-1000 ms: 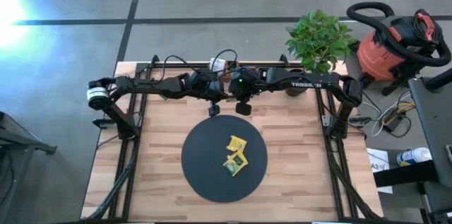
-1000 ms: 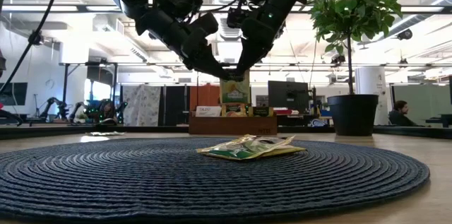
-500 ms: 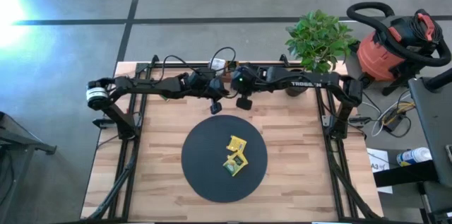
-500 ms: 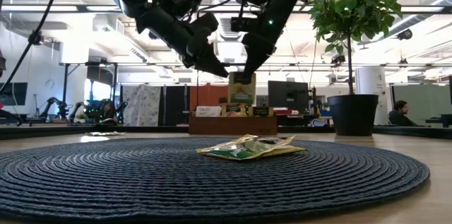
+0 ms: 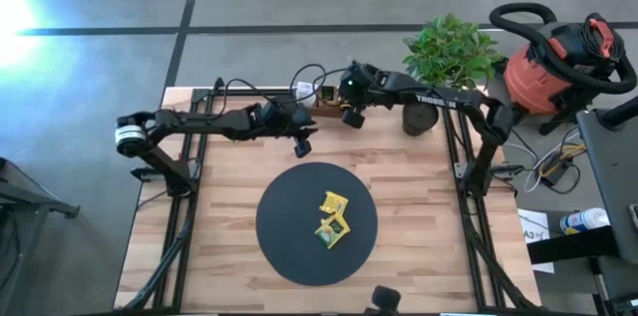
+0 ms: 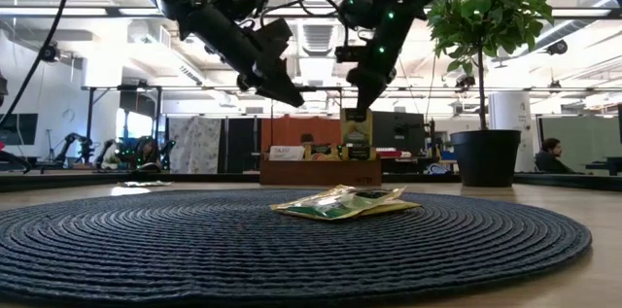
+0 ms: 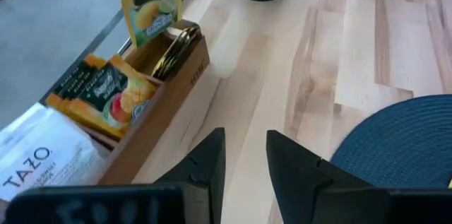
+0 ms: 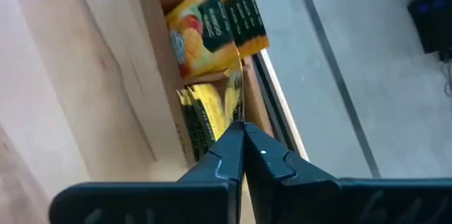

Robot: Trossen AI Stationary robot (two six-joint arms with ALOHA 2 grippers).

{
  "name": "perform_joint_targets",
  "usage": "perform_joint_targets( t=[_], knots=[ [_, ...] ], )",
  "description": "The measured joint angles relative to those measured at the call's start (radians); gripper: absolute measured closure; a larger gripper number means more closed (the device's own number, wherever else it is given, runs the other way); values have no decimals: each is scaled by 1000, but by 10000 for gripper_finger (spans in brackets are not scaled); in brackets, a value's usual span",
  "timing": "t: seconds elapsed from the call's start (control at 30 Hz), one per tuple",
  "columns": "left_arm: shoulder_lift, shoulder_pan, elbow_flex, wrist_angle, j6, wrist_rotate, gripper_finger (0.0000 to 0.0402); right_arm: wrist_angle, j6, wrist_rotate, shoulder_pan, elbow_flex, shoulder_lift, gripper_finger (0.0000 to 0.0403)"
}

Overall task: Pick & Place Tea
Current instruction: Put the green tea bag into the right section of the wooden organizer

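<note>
In the high view, the left gripper (image 5: 302,147) hangs above the pale wooden worktop (image 5: 219,216) left of centre, between the worktop's upper edge and the round black woven mat (image 5: 289,246). The left wrist view shows its two dark fingers (image 7: 205,164) standing a narrow gap apart with nothing between them; in the low view the same gripper (image 6: 282,94) sits high at upper left of centre, well clear of the mat (image 6: 146,240).

Near the middle of the mat lies a small pile of flat square yellow and green tea packets (image 5: 332,218), touching and overlapping one another; the low view shows the pile (image 6: 340,203) flat on the weave.

To the right, the right gripper (image 5: 351,117) hovers at the upper edge of the worktop over the brown wooden compartment tray (image 5: 327,109). Its fingers are pressed together on the top edge of a yellow-green tea packet (image 6: 357,133), which hangs upright below them in the low view, just above the tray (image 6: 321,170). In the left wrist view that held packet (image 7: 151,10) dangles over the tray's end compartment, beside a compartment of orange packets (image 7: 106,97). The right wrist view shows the closed fingers (image 8: 244,150) above yellow packets (image 8: 205,121) standing in the tray.

Further right stands a green potted plant (image 5: 451,55).
</note>
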Motion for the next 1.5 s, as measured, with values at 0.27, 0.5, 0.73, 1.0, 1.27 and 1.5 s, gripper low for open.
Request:
perform_joint_targets(
  t=[0.27, 0.5, 0.73, 1.0, 1.27, 1.5],
  knots=[
    [-15, 0, -39, -1, -60, -3, 301, -35, -33, -94, -18, 9, 0, 394],
    [-15, 0, -71, 5, -74, -3, 301, -77, -53, -158, 22, 52, 0, 394],
    [-15, 0, -78, 21, -83, -3, 301, -122, -29, -232, 36, 43, 10, 394],
    [-15, 0, -78, 38, -83, -3, 301, -71, -26, -57, 32, 13, 33, 394],
    [-15, 0, -78, 39, -83, -3, 301, -75, -26, -46, -20, -17, 35, 394],
    [-15, 2, -78, 38, -83, -3, 301, -20, -34, -48, -56, -19, 35, 394]
  ],
)
